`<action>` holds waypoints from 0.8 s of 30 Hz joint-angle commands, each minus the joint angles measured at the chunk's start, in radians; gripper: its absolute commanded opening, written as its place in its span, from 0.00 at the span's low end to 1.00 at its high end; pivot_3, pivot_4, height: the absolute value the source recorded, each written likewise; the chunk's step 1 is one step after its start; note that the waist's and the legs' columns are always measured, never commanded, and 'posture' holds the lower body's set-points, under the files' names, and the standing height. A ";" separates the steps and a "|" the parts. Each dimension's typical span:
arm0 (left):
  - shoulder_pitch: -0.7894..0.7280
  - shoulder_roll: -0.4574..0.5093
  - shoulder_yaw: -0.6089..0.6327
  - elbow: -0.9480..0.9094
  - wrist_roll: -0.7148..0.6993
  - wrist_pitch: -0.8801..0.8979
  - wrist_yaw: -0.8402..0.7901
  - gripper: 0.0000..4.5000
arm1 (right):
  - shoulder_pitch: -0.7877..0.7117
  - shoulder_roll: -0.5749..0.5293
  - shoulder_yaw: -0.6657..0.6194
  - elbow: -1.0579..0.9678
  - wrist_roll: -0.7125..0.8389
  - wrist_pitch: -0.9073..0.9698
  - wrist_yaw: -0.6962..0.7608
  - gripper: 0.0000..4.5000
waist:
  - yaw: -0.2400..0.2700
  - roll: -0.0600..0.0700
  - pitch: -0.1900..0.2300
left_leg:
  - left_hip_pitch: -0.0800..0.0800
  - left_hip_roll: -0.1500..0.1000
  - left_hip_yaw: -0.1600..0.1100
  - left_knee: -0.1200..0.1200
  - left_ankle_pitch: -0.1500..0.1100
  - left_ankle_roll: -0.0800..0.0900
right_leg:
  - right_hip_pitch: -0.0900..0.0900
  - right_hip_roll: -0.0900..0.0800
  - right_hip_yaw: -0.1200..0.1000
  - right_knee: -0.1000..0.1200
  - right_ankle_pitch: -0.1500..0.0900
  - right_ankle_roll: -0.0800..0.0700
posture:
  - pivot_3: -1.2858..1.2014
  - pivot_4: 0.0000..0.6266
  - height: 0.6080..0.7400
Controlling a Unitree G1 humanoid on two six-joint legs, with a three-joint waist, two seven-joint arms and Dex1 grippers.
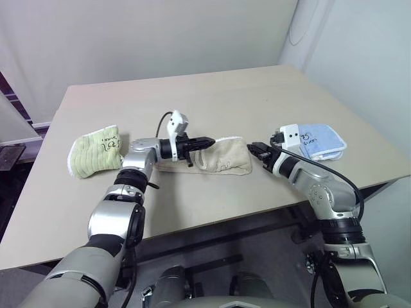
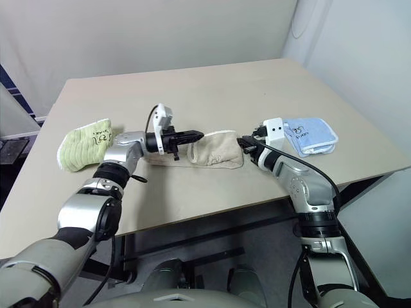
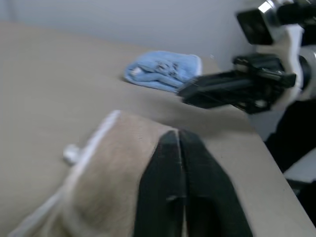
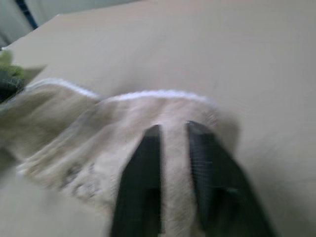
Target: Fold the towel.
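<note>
While both hover over the towel (image 1: 221, 157), L end effector (image 1: 210, 141) & R end effector (image 1: 253, 147) sit apart, empty.

Light: even, soft, indoor; no glare on the table (image 1: 212, 96)
Shadows: faint, close under the towel (image 1: 225, 157) and arms
Head views: sharp; slight bending at the edges
Wrist views: blurred throughout; black fingers (image 3: 168, 197) and cloth smeared; far tabletop soft
</note>
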 commanded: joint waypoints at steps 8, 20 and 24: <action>0.025 -0.113 -0.132 0.134 0.186 -0.178 0.274 0.00 | -0.136 0.087 0.007 0.403 -0.151 -0.203 0.001 0.00 | 0.002 0.000 0.000 | 0.000 0.000 0.000 0.000 0.000 0.000 | -0.001 -0.001 0.000 0.001 0.001 0.000 | 0.52 0.00 0.85; 0.024 -0.101 -0.017 0.106 0.055 -0.105 0.130 0.00 | -0.137 0.077 -0.044 0.405 -0.185 -0.229 0.011 0.00 | 0.004 0.000 0.000 | 0.001 0.001 0.000 0.001 0.000 0.000 | 0.000 -0.003 0.000 0.001 0.002 -0.003 | 0.52 0.00 0.85; 0.032 -0.088 -0.005 0.077 0.034 -0.083 0.078 0.00 | -0.140 0.096 -0.135 0.235 -0.049 -0.144 0.047 0.00 | 0.000 0.001 0.000 | 0.000 0.000 0.000 0.001 0.000 0.000 | -0.002 -0.003 0.000 0.001 0.003 -0.002 | 0.52 0.00 0.85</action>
